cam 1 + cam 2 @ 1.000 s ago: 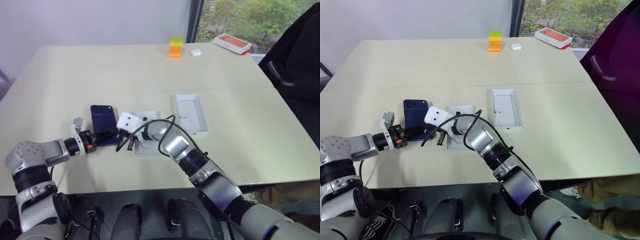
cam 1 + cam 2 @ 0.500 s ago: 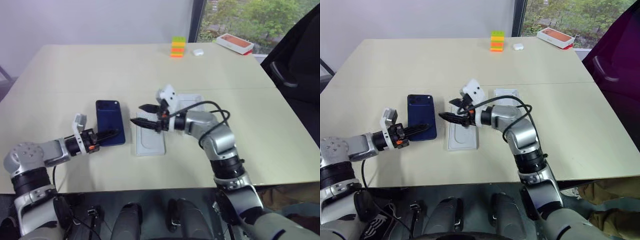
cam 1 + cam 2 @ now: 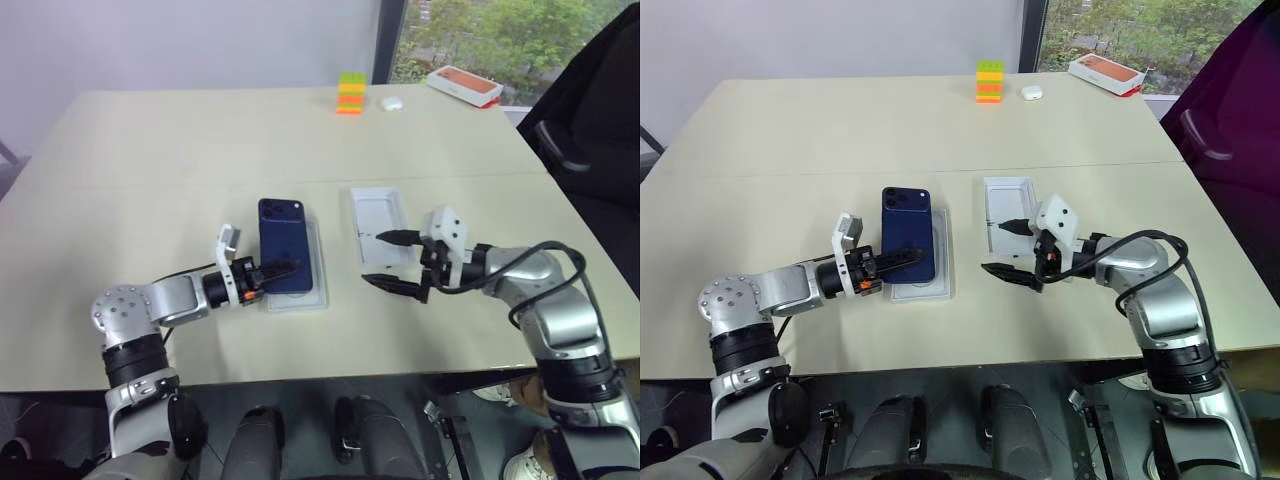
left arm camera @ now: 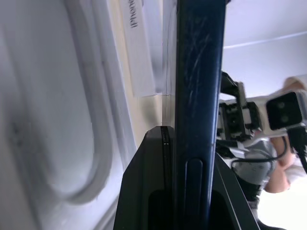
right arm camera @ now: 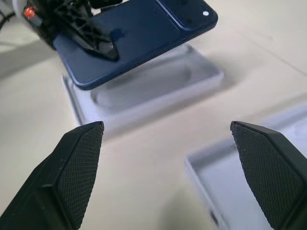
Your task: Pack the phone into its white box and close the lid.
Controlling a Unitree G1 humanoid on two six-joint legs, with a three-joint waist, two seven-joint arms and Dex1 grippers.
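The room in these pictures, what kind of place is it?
Probably an office or lab: a large pale table, a window onto green trees, and a dark chair at the table's side.

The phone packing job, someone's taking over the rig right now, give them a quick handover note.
Left hand: shut on the phone, holding it by its near end just above the white insert with the rounded recess, not yet lying in it.
Right hand: open, holding nothing, hovering at the near end of the open white box piece.
Done: phone picked up and brought over the insert.
Left: set the phone down, release it, then put the box together and close the lid. I cannot tell whether the open piece is the tray or the lid.
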